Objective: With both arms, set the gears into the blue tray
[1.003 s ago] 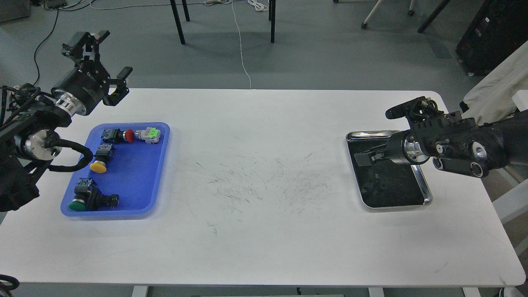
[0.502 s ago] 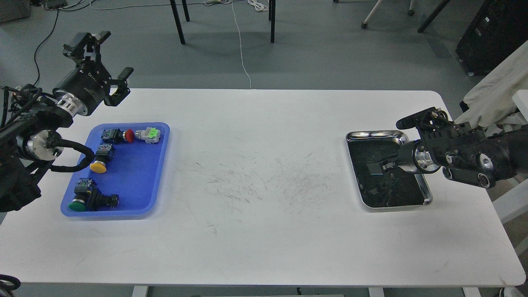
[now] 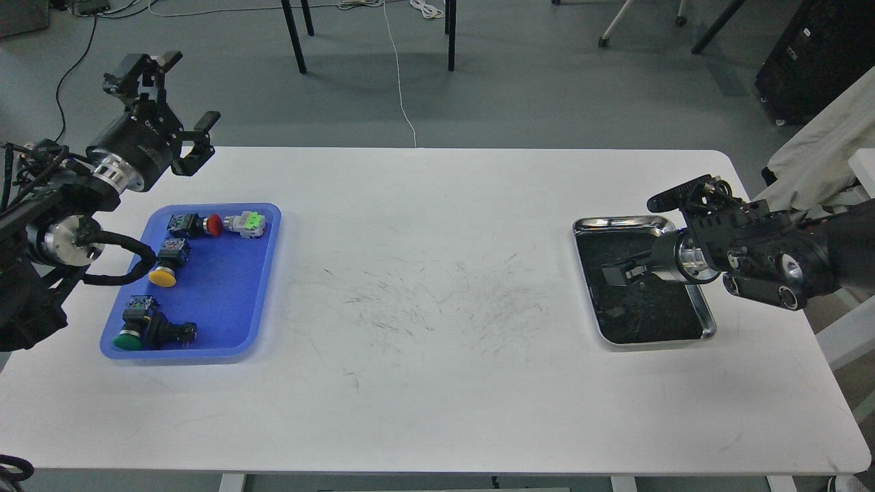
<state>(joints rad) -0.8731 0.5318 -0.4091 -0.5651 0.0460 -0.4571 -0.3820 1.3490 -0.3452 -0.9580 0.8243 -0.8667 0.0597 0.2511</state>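
White table [image 3: 437, 383], blue tray [image 3: 225, 301] far left w/ switches only. Steel tray [image 3: 707, 321] far right; gears presumably inside, too dark to pick out. Right gripper [image 3: 618, 273] reaching in, claw state can't tell. Left gripper [image 3: 174, 102] parked behind blue tray, fingers apart. Pick step; next needs a precise pinch.

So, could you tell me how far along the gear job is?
No gears show in the blue tray, only switches. The right pincer is down in the steel tray, grip unclear. The left pincer hangs open beyond the blue tray. Nearly everything looks left.
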